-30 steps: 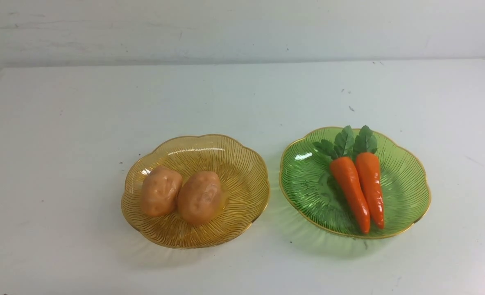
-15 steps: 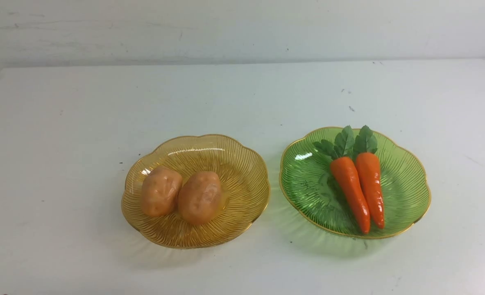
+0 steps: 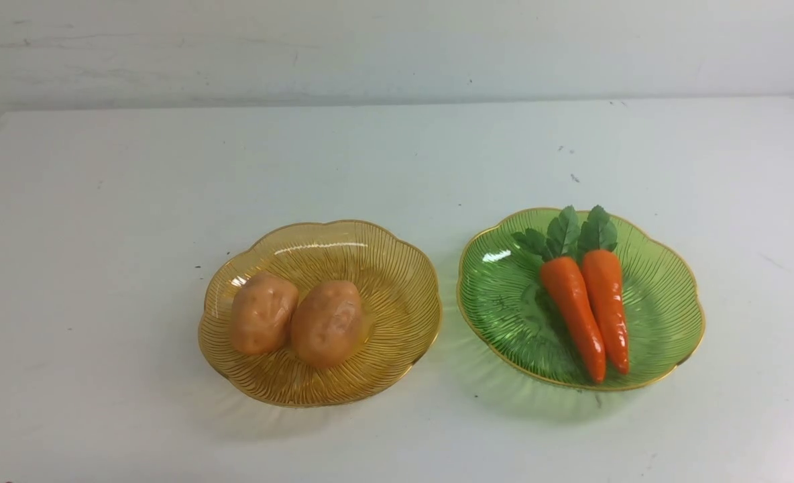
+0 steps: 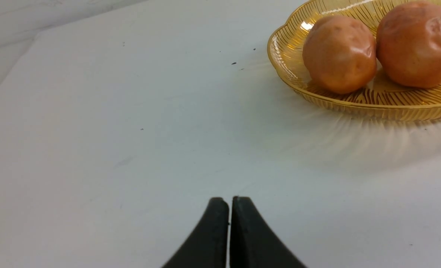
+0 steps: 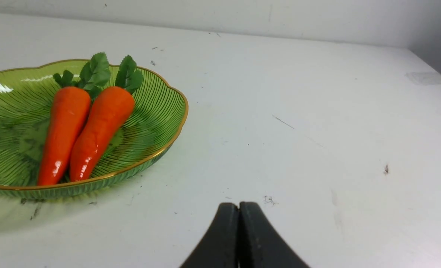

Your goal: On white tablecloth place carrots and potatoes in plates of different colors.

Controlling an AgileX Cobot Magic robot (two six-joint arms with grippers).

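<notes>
— Both end effectors first: how do they stand?
— Left end effector has its black fingers pressed together with nothing between them, over bare white tablecloth on the near left of the amber plate. Right end effector is the same, fingers together and empty, near the green plate on its right.
— Where are the potatoes?
— Two potatoes sit in the amber plate, touching side by side: the left potato and the right potato.
— And the carrots?
— Two carrots lie in the green plate, touching along their length, tips toward the near rim, green leaves toward the far rim: the left carrot and the right carrot.
— How do the plates sit?
— Amber on the left, green on the right, just beside each other on the cloth-covered bench, rims apart.
</notes>
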